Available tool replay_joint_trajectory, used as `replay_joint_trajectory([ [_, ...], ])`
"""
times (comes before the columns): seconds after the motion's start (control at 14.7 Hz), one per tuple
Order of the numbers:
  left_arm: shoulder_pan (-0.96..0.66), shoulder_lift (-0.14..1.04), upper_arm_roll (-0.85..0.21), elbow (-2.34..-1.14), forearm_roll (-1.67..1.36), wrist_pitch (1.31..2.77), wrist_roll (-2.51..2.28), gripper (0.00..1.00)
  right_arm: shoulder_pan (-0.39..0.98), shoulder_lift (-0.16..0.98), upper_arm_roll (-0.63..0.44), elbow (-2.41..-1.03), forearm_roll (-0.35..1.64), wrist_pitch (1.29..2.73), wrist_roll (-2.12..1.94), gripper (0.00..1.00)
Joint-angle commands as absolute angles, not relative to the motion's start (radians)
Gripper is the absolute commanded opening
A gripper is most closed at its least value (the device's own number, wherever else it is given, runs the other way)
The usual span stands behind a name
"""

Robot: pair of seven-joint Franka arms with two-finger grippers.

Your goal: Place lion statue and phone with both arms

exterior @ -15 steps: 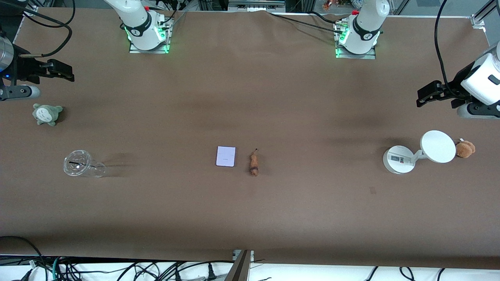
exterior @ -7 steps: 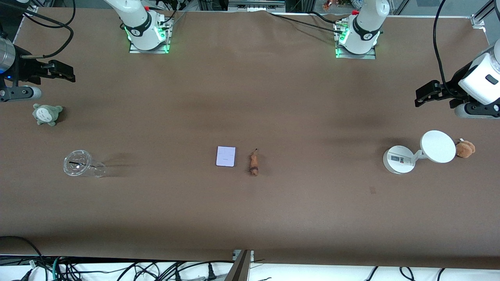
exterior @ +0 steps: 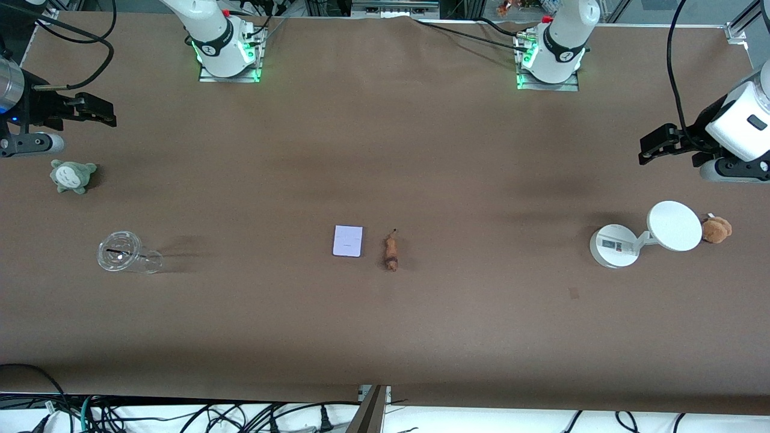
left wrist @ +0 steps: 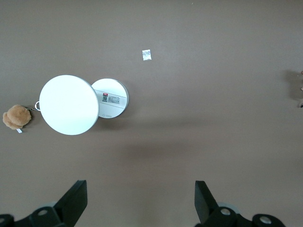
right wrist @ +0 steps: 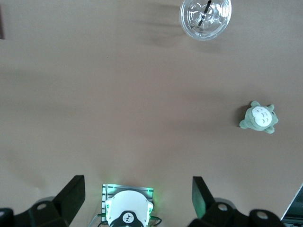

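- Lion statue (exterior: 391, 254): small slender orange-brown figurine, lying flat on the brown bench (exterior: 385, 150) near its middle; darker end nearer the front camera, thin tail pointing toward the robot bases. Nothing touches it.
- Phone (exterior: 348, 241): flat pale lavender-white rectangle with rounded corners, lying just beside the lion statue on the side toward the right arm's end of the bench, apart from it.
- White stand (exterior: 615, 245): round base carrying a tilted white disc (exterior: 674, 225), well away from the lion statue toward the left arm's end; also in the left wrist view (left wrist: 112, 97).
- Brown plush toy (exterior: 716, 229): touching or just beside the disc's edge, farther still from the lion statue on that same side.
- Clear plastic cup (exterior: 126, 253): standing upright, lidded, dark straw showing, well away from the lion statue toward the right arm's end.
- Grey-green plush toy (exterior: 73, 176): farther from the front camera than the cup, at the same end.
- Left gripper (exterior: 648, 146): waiting in the air over bare bench near the stand, jaws wide, holding nothing.
- Right gripper (exterior: 103, 113): waiting in the air over bare bench near the grey-green plush toy, jaws wide, holding nothing.
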State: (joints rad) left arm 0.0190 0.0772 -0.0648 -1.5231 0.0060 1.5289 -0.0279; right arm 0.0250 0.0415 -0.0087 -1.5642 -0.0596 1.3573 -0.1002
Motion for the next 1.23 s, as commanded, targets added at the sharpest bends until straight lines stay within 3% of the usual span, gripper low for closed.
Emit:
replay_joint_trajectory([
  [0.0, 0.017, 0.087, -0.066, -1.5, 0.012, 1.52, -0.023, 1.0, 0.02, 0.041, -0.002, -1.559, -0.054, 1.359, -0.094, 1.0],
  [1.16, -0.003, 0.109, -0.075, -1.494, 0.006, 1.54, -0.006, 1.0, 0.02, 0.041, -0.002, -1.559, -0.054, 1.359, -0.094, 1.0],
])
